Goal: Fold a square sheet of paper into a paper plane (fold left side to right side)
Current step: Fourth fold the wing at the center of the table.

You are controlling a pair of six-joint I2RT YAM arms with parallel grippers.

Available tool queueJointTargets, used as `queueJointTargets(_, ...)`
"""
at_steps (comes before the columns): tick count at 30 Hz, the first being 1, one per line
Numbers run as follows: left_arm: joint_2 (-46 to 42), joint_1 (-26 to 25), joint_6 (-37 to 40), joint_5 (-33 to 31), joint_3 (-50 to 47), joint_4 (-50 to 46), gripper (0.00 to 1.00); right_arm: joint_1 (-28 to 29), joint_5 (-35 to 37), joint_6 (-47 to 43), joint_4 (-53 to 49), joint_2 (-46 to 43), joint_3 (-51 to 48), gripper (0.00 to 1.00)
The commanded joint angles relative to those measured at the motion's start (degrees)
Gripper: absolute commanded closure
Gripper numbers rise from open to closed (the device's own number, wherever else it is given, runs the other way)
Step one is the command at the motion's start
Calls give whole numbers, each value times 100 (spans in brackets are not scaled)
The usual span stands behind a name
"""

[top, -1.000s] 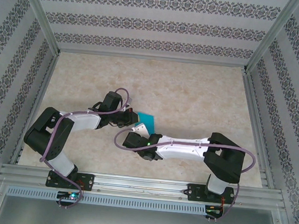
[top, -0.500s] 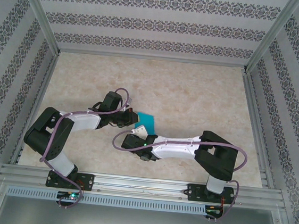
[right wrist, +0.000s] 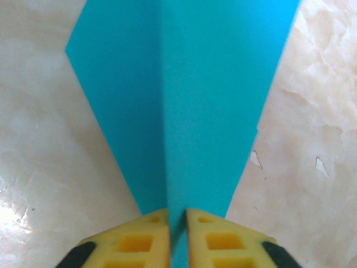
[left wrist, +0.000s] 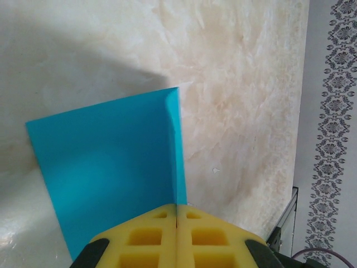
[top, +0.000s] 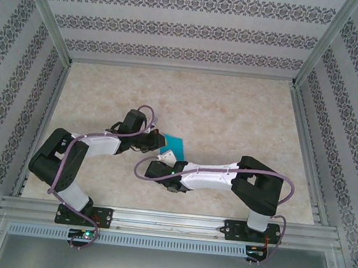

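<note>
Top external view: a thin turquoise-blue paper sheet (top: 177, 143), creased, is lying near the middle of the beige marbled tabletop (top: 232, 114). Both arms are reaching in toward it. The left gripper (top: 157, 141) is sitting at the sheet's left edge. The right gripper (top: 164, 153) is meeting the sheet from the near side. The two grippers are just beside each other. At this size it is not clear how the jaws are standing.

Left wrist view: the left gripper (left wrist: 177, 223) is showing its yellow foam pads (left wrist: 145, 237) pressed together, with only a thin seam between them. A raised crease on the paper sheet (left wrist: 111, 167) is running straight into that seam, so the gripper is pinching the paper at the fold. The rest of the sheet is spreading to the left over the tabletop (left wrist: 240, 84). A patterned wall (left wrist: 334, 111) is standing along the right.

Right wrist view: the right gripper (right wrist: 177, 223) is holding its yellow pads (right wrist: 136, 243) almost together, with a sliver of turquoise between them. It is clamping the paper sheet (right wrist: 189, 84) along the centre crease. The paper is widening away from the gripper across the tabletop (right wrist: 301, 167).
</note>
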Motion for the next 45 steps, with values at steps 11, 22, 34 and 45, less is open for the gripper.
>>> queueJointTargets(11,-739,433,475,-164,-114,-846,73,-158,-524,-73,293,-412,-320,100)
queueJointTargets(22,-1767,1135,1300,144,-519,-1873,71,-792,-2797,-372,1809,-1166,-1185,100)
queueJointTargets(34,-1919,1118,1255,658,-1110,-1643,72,-1585,-4725,-149,3221,-1374,-1943,100)
queueJointTargets(45,-1780,681,713,659,-1261,-934,67,-2112,-5869,314,4240,-1255,-2368,100)
